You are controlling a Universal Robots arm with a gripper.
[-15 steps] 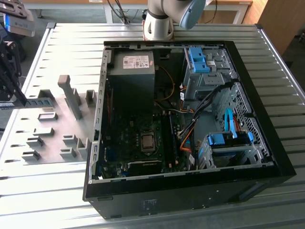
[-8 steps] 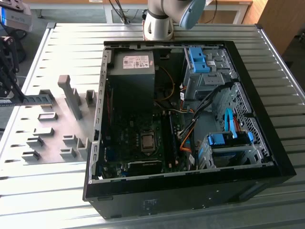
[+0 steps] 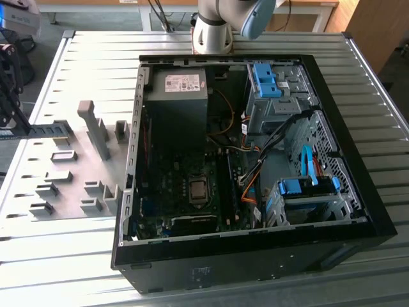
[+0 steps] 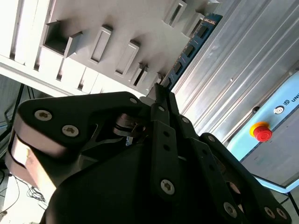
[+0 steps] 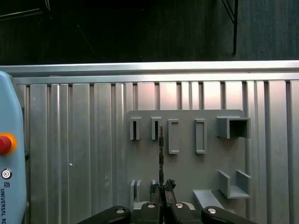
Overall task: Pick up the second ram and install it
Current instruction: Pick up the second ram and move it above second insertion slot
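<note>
The black gripper (image 5: 162, 187) has its fingers drawn narrow, and they pinch one end of the second ram (image 4: 191, 46), a thin long blue circuit-board stick with a row of black chips. In the first wrist view the stick shows edge-on and runs straight out from the fingertips over the flat grey plastic fixture plate (image 3: 77, 169), between its small raised slot blocks. I cannot tell whether the stick rests in the fixture or is lifted off it.

The plate lies on a ribbed silver aluminium table (image 3: 64, 268), at the exterior view's left. Just beside it stands the open black computer case (image 3: 378, 220) with the green motherboard (image 3: 169, 185) inside. The arm's pale round base (image 3: 214, 32) is behind the case. A pale blue box (image 5: 10, 177) with a red button (image 5: 3, 143) sits at one edge of the table. Beyond the table the floor (image 5: 140, 32) is dark.
</note>
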